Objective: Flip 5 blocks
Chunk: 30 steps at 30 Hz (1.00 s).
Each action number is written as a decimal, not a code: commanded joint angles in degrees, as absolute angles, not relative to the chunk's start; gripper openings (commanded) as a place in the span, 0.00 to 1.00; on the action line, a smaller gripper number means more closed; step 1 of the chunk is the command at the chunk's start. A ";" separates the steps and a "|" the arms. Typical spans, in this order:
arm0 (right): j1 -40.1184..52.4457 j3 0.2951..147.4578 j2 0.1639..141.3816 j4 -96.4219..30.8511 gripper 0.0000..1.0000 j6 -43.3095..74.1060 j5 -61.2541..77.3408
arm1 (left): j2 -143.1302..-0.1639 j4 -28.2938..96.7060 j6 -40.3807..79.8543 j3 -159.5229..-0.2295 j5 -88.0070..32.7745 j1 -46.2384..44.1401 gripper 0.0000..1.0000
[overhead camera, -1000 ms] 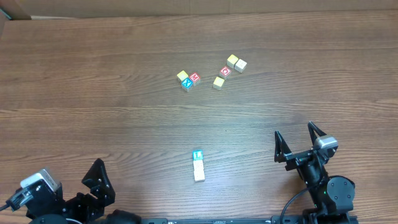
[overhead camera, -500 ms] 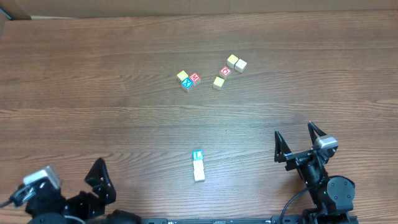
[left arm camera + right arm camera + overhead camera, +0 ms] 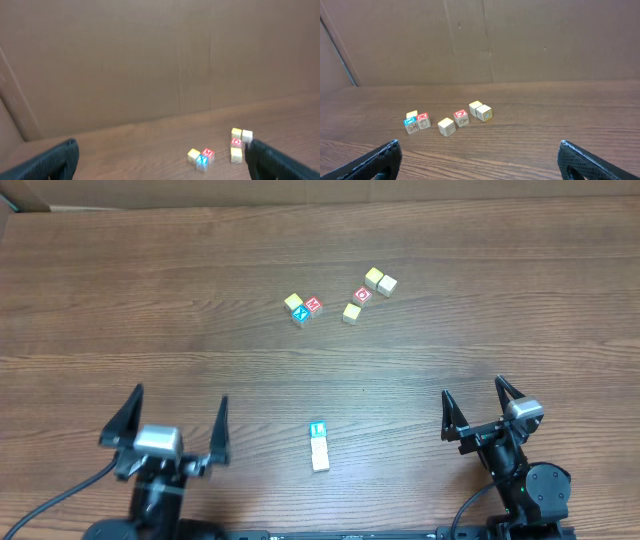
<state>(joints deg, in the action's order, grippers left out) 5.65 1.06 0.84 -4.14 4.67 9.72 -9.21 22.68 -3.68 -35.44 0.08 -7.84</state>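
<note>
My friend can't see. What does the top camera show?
Small wooden blocks lie on a brown wooden table: two little bunches far back, one short row in front. The left gripper and right gripper sit open near the front edge, touching nothing.

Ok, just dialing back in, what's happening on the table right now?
Nothing is held yet. The left hand and right hand both sit open and empty near the front edge of the table. Seven blocks lie in two loose groups farther out, and a short row of blocks with a blue-topped one lies between the hands.
</note>
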 commanded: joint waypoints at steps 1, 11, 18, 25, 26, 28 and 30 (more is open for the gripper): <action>5.43 0.45 0.27 -3.92 1.00 4.45 9.96 | -7.09 14.48 3.53 -24.86 -4.62 -5.21 1.00; 5.43 0.45 0.27 -3.92 1.00 4.45 9.96 | -0.19 -5.48 4.78 -4.60 -5.56 -4.82 1.00; 5.43 0.45 0.27 -3.92 1.00 4.45 9.96 | -0.19 -6.61 3.66 -0.25 -3.88 -4.84 1.00; 5.43 0.45 0.27 -3.92 1.00 4.45 9.96 | -0.19 3.11 2.35 -0.25 -3.88 -4.84 1.00; 5.43 0.45 0.27 -3.92 1.00 4.45 9.96 | -0.19 4.51 2.35 -0.25 -3.81 -4.84 1.00; 5.43 0.45 0.27 -3.92 1.00 4.45 9.96 | -0.19 4.36 2.04 -0.25 -3.81 -4.84 1.00; 5.43 0.45 0.27 -3.95 1.00 4.45 9.96 | -0.19 4.38 1.89 -0.25 -3.84 -4.84 1.00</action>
<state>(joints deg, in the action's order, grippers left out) 5.65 1.06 0.84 -4.21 4.69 10.02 -0.84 4.10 2.96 -0.49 -4.25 -5.19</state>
